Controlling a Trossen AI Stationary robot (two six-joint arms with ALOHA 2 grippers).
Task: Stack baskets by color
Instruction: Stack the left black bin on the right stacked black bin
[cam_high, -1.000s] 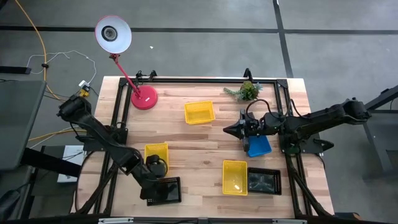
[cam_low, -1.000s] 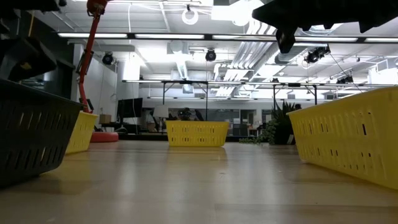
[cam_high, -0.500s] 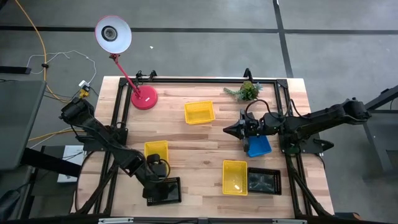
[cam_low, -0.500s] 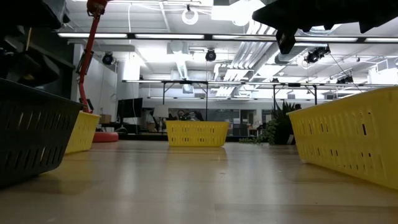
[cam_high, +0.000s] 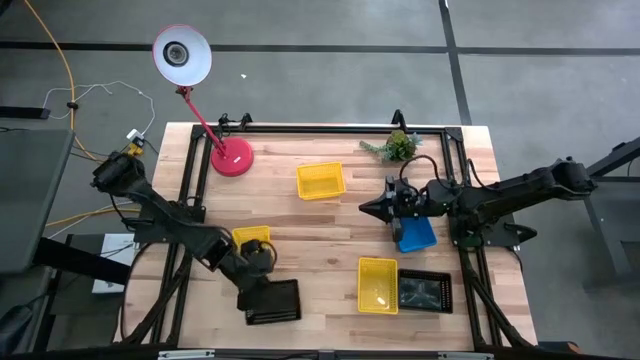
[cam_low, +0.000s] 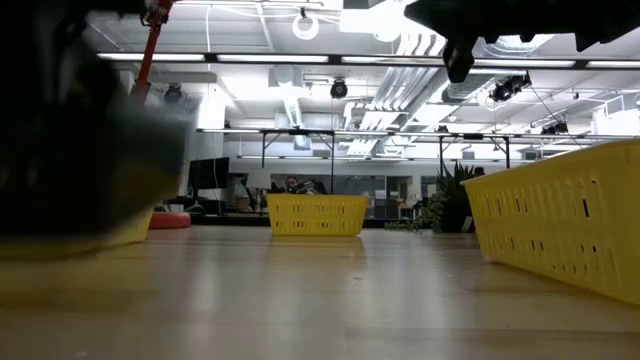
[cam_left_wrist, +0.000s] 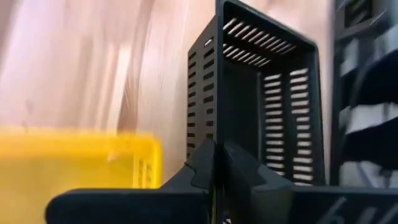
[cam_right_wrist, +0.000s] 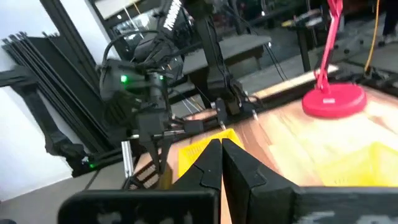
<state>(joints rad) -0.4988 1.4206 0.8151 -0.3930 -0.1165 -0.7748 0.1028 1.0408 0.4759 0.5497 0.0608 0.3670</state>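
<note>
My left gripper (cam_high: 256, 281) is at the near left of the table, shut on a black basket (cam_high: 275, 303), which fills the left wrist view (cam_left_wrist: 267, 106) and shows as a dark blur in the low view (cam_low: 70, 130). A yellow basket (cam_high: 252, 240) lies just beyond it. My right gripper (cam_high: 365, 208) hovers shut right of the table's middle, pointing left, touching nothing. A blue basket (cam_high: 415, 235) rests flat under the right arm. Two more yellow baskets (cam_high: 320, 181) (cam_high: 378, 284) and a second black basket (cam_high: 425, 292) rest flat on the table. My left gripper pinches the black basket's wall (cam_left_wrist: 205, 140) at the end nearest the gripper, close to a corner, between its two fingers. The fingers slant down from the table's left and far side. In the low view the basket's underside stands above the table top.
A red-based lamp (cam_high: 230, 157) stands at the far left and a small green plant (cam_high: 397, 146) at the far right. A black frame rail (cam_high: 330, 128) runs along the far edge. Bare wood (cam_high: 320, 255) lies between the left and right baskets.
My left gripper has taken hold of the black basket and gone toward the table's right edge and up a little. The basket has shifted right with it and come up off the table.
</note>
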